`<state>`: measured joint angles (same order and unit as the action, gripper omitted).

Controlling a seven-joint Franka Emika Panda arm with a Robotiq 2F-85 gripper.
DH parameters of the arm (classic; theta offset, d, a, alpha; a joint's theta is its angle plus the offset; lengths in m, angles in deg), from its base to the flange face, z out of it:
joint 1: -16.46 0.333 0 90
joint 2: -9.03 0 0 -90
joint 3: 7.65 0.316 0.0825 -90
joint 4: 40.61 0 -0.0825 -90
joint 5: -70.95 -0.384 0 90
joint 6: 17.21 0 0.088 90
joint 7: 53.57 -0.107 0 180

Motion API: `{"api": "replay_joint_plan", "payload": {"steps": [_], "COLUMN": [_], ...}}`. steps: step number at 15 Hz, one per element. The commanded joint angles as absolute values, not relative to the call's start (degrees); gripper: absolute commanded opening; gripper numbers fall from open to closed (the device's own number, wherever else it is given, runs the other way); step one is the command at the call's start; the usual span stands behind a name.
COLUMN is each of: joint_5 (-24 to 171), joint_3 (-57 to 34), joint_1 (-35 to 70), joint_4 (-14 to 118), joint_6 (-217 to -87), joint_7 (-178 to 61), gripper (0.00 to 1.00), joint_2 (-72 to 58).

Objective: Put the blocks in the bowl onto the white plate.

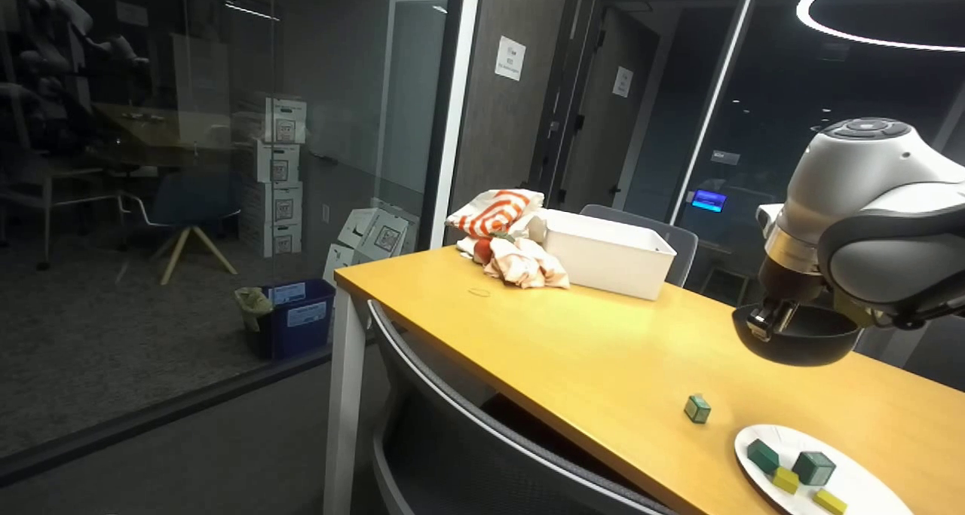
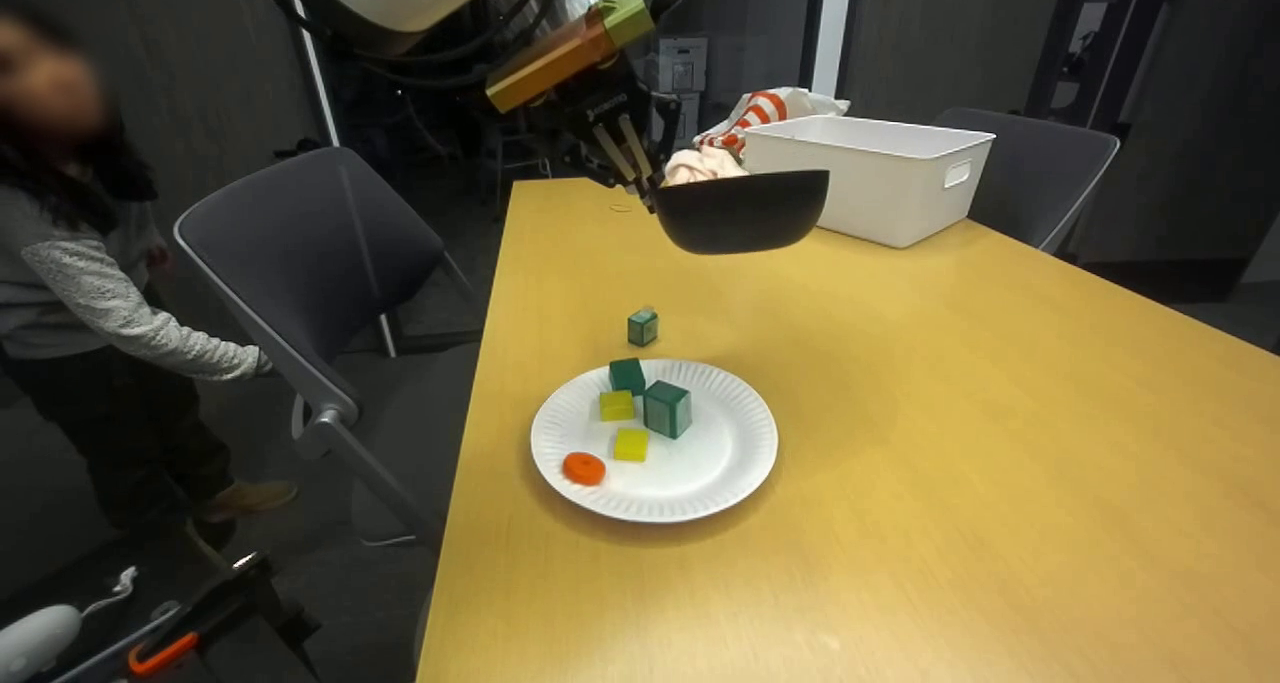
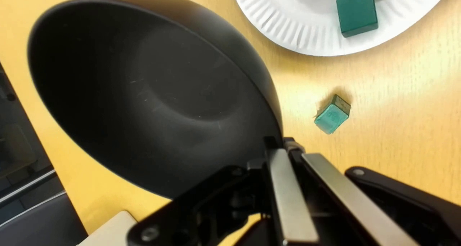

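Note:
My gripper (image 3: pixel 283 144) is shut on the rim of the black bowl (image 3: pixel 187 73), which hangs above the table in both exterior views (image 1: pixel 795 349) (image 2: pixel 745 215). The bowl's inside shows no blocks in the wrist view. The white plate (image 2: pixel 715 463) lies on the table, lower than the bowl and apart from it. On it are two green blocks (image 2: pixel 667 410) (image 2: pixel 627 375), two yellow blocks (image 2: pixel 617 406) (image 2: pixel 631 444) and an orange round piece (image 2: pixel 584 468). One small green block (image 3: pixel 332 115) lies on the table beside the plate; it shows in both exterior views (image 1: pixel 697 409) (image 2: pixel 643 327).
A white rectangular box (image 1: pixel 603 255) stands toward the table's far end, with a striped bag (image 1: pixel 497 213) and a pale cloth (image 1: pixel 524 264) beside it. A dark chair (image 1: pixel 482 447) stands at the table's edge. A person (image 2: pixel 90 273) stands behind a chair (image 2: pixel 310 253).

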<state>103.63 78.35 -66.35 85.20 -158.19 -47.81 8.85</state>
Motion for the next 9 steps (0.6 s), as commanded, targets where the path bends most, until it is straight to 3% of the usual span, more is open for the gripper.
{"api": "replay_joint_plan", "payload": {"steps": [1, 3, 4, 5, 6, 9], "joint_5": [107.41, 110.53, 111.34, 112.02, 108.85, 110.39], "joint_3": [74.02, 70.61, 69.08, 67.00, 69.99, 67.57], "joint_1": [-61.49, -56.62, -54.03, -51.04, -55.84, -52.09], "joint_4": [84.26, 83.78, 83.45, 83.09, 85.33, 84.99], "joint_6": [-156.49, -155.13, -154.80, -155.06, -156.42, -156.15], "joint_7": [-48.09, -48.96, -49.33, -49.19, -48.19, -48.40], "gripper": [0.07, 0.09, 0.32, 0.34, 0.10, 0.33], "joint_2": [2.52, -1.35, -4.31, -8.07, 0.31, -5.62]}}
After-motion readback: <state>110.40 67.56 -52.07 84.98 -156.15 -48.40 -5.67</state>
